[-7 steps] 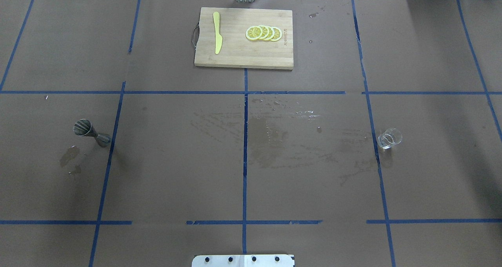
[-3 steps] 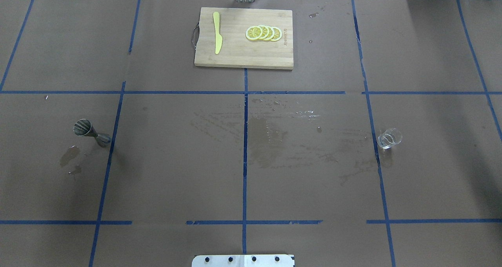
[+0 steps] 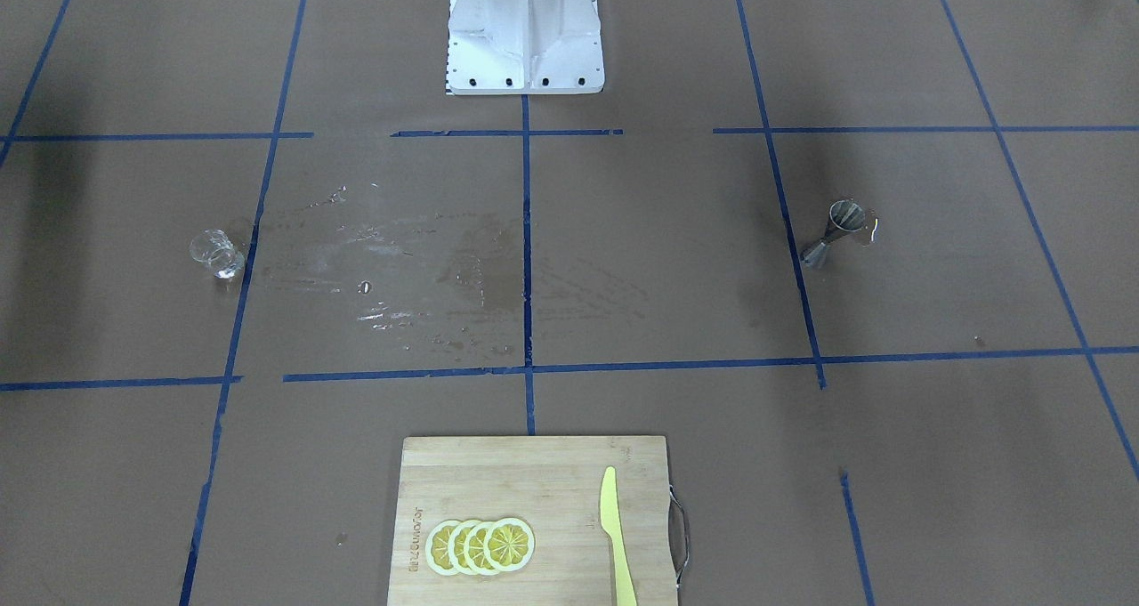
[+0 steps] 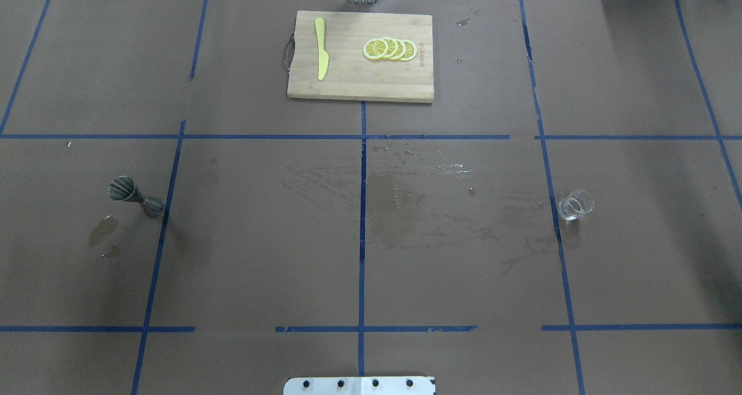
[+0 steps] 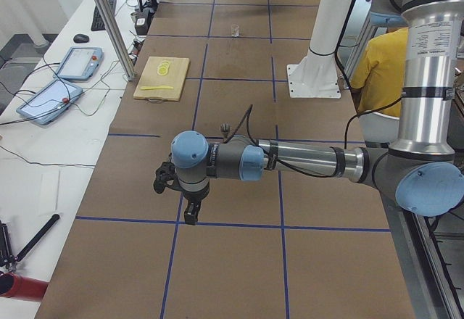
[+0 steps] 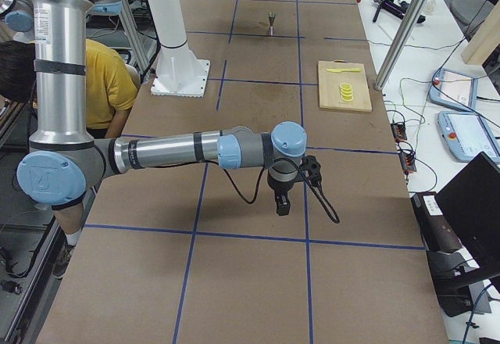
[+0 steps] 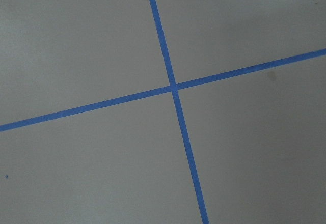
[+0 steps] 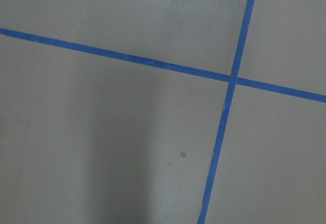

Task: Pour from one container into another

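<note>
The surface (image 4: 249, 256) is covered in matt brown paper, glossy where wetted mid-frame. The jigger (image 4: 134, 195) is seen as shiny metal, the cup (image 4: 575, 204) clear glass, the board (image 4: 359, 73) wood.

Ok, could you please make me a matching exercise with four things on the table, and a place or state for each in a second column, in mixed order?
Things:
1. metal jigger
2. clear glass
3. yellow knife
4. lemon slices

Places or states:
A. overlapping in a row on the cutting board
B. upright, on the robot's right side
C. lying flat near the board's handle
D. upright, on the robot's left side

Pairs: 1-D, 2-B, 3-C, 4-A.
</note>
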Available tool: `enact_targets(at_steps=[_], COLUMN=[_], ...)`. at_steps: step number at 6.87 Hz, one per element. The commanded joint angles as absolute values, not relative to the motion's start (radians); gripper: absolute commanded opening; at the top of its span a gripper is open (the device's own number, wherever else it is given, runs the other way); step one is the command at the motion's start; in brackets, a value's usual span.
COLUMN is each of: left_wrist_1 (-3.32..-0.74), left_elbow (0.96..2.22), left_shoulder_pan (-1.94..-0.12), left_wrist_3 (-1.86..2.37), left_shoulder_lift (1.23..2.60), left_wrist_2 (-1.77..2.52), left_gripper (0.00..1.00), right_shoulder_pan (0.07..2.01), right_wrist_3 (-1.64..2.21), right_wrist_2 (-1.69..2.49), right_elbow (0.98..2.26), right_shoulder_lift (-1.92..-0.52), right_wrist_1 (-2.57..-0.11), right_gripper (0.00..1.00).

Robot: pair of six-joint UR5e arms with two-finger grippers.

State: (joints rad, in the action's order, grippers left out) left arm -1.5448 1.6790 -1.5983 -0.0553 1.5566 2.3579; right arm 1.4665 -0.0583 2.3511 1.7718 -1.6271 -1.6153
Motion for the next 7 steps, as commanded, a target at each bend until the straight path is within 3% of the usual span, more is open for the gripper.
enact_targets(at_steps=[1,7], left_wrist_1=[-1.548,-1.777], left_elbow=[1.68,1.686], left_shoulder_pan=[-1.598,-1.597], left_wrist_3=[0.051,0.084], left_shoulder_lift=[1.555,1.532], left_wrist_2=[2.356,2.372], left_gripper=[1.0,1.0], right_shoulder_pan=[1.466,1.465], right_wrist_3=[-0.058,-0.052], right_wrist_2=[2.35,2.344], right_elbow=[1.77,1.783], right_shoulder_lift=[-1.626,-1.614], right_wrist_1=[-1.615,-1.614], right_gripper=[1.0,1.0])
